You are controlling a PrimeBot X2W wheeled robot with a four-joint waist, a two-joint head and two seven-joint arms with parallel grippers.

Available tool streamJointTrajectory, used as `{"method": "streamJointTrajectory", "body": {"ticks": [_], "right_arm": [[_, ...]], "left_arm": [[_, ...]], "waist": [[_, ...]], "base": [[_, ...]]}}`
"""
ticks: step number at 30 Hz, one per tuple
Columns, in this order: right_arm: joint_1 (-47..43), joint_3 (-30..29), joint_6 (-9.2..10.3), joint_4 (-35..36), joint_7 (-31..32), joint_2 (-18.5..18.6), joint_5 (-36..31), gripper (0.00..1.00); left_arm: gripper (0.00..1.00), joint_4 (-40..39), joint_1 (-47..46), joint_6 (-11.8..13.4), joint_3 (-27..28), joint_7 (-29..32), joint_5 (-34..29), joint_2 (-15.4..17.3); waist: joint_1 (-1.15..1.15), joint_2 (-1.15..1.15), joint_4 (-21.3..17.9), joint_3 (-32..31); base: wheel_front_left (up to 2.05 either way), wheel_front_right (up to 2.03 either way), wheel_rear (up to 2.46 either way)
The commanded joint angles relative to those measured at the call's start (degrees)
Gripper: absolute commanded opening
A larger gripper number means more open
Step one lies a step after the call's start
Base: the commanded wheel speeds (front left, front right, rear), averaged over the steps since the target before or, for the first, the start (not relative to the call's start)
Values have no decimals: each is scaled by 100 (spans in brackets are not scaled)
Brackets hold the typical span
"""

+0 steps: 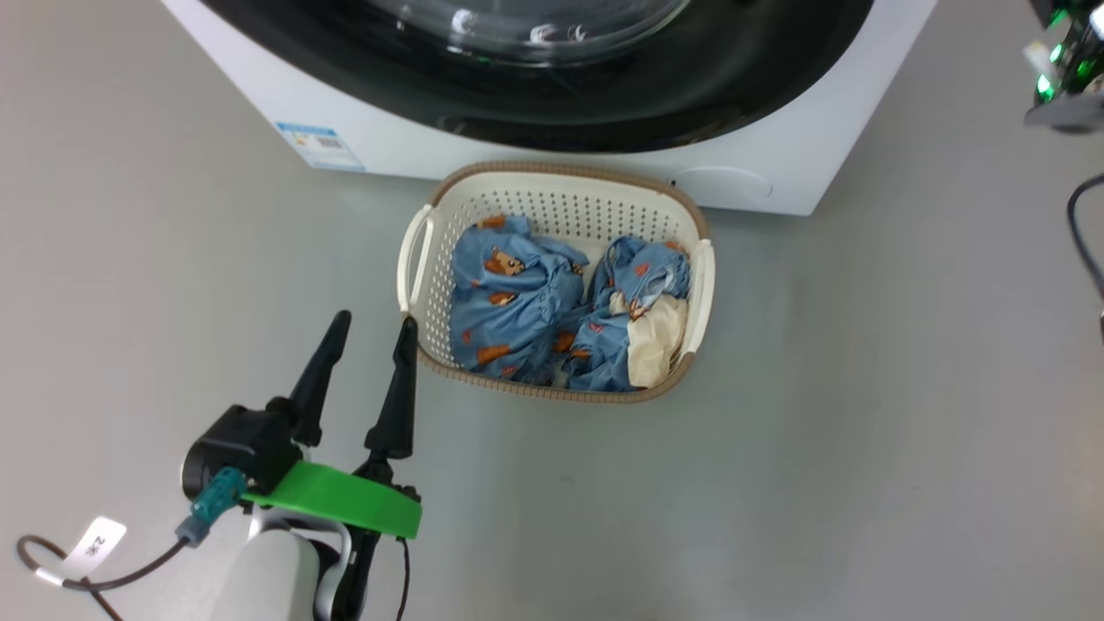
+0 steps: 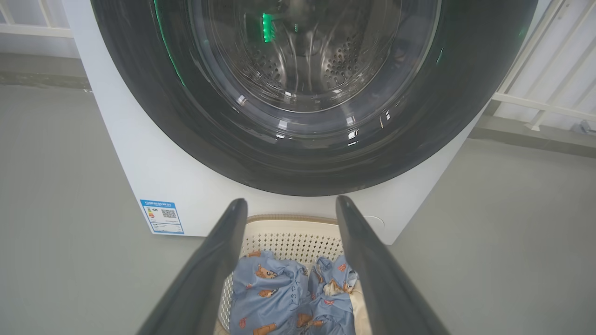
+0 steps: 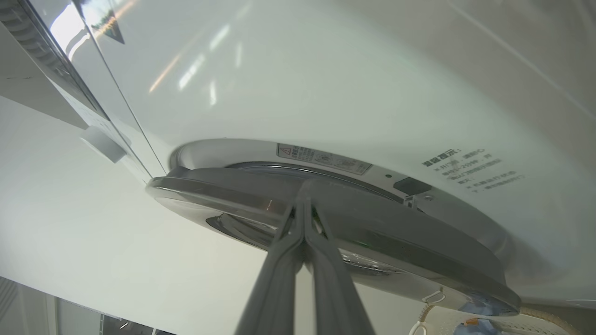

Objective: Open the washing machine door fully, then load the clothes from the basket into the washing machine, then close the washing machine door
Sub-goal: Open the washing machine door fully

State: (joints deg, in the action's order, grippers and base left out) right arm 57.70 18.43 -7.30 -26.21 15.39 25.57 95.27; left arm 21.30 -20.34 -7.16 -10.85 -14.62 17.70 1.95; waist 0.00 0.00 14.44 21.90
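Note:
The washing machine (image 1: pixel 776 164) stands at the top of the head view, its black-rimmed glass washing machine door (image 1: pixel 604 95) facing me. The cream basket (image 1: pixel 552 194) sits on the floor right before it, holding the blue bear-print clothes (image 1: pixel 509 302) and a cream piece. My left gripper (image 1: pixel 373 323) hovers open just left of the basket, empty. In the left wrist view its fingers (image 2: pixel 219 260) frame the basket (image 2: pixel 288 237), with the door (image 2: pixel 298 153) ahead. My right gripper (image 3: pixel 303 195) is shut, its tips against the edge of the door (image 3: pixel 223 193), which stands slightly off the front panel.
Grey floor spreads around the basket on both sides. A blue label (image 1: pixel 319 147) marks the machine's lower left corner. A dark cable (image 1: pixel 1082 224) and a device with green lights (image 1: pixel 1065 69) sit at the right edge. A white railing (image 2: pixel 549 107) runs behind the machine.

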Motion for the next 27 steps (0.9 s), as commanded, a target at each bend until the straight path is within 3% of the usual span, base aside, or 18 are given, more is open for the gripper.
{"method": "streamJointTrajectory", "body": {"ticks": [1,27], "right_arm": [[171,-28,-19,90,139,22,27,0],[1236,7,-19,-584,1269,-149,-287,0]], "left_arm": [[100,-165,-126,38,127,-38,54,93],[100,-261,-432,107,-440,-38,356,93]], "waist": [[0,0,101,146],[0,0,438,664]], "base": [[0,0,0],[0,0,0]]}}
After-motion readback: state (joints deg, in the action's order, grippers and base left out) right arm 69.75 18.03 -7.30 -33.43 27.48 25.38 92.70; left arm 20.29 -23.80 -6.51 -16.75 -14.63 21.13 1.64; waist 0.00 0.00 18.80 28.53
